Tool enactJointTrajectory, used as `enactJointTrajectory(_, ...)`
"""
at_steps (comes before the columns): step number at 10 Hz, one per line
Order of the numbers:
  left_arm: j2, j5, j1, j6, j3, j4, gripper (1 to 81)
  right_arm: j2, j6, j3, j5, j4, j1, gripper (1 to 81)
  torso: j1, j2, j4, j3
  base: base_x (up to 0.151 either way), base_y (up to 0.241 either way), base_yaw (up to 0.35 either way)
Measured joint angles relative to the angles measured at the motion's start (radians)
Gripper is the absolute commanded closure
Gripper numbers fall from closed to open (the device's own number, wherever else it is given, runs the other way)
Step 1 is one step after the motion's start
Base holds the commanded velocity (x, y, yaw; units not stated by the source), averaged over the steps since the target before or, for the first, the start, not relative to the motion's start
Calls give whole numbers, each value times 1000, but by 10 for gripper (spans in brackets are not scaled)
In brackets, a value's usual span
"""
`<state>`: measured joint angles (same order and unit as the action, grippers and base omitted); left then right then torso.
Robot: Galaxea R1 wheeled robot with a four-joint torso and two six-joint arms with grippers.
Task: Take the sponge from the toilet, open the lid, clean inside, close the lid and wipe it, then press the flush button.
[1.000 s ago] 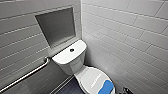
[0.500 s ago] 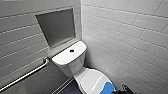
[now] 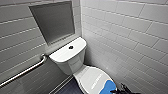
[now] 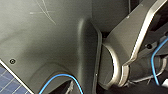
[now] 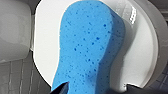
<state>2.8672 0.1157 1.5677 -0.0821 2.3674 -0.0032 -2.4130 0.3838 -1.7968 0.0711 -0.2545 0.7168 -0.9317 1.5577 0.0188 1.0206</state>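
Here the white-tiled wall (image 3: 130,35) rises just beside the toilet (image 3: 71,61), and the grey-tiled wall (image 3: 15,37) behind the toilet carries a recessed panel (image 3: 52,22) above the tank. A grab bar (image 3: 23,72) slants along that grey wall, beside the toilet. The lid (image 3: 88,77) is down over the bowl. The sponge (image 3: 108,87) lies flat on the lid, at the end farthest from the tank. The right gripper (image 3: 121,90) sits at that end of the sponge with its dark fingertips (image 5: 60,88) spread wide; whether they touch it I cannot tell. The flush button (image 3: 71,47) sits on the tank top.
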Motion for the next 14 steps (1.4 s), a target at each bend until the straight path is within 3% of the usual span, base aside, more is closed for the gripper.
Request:
enactJointTrajectory(4,0,1,1,0,1,0,10,-47,10,-57,1,0,-1,10,-26,46,0,2,0,0,0)
enactJointTrajectory(11,0,-7,6,0,11,0,10,-170,7,-213,-5,6,6,10,-28,49,0,2,0,0,0)
enactJointTrajectory(14,0,-7,10,0,17,0,10,-220,5,-262,-59,33,6,10,-28,49,0,2,0,0,0)
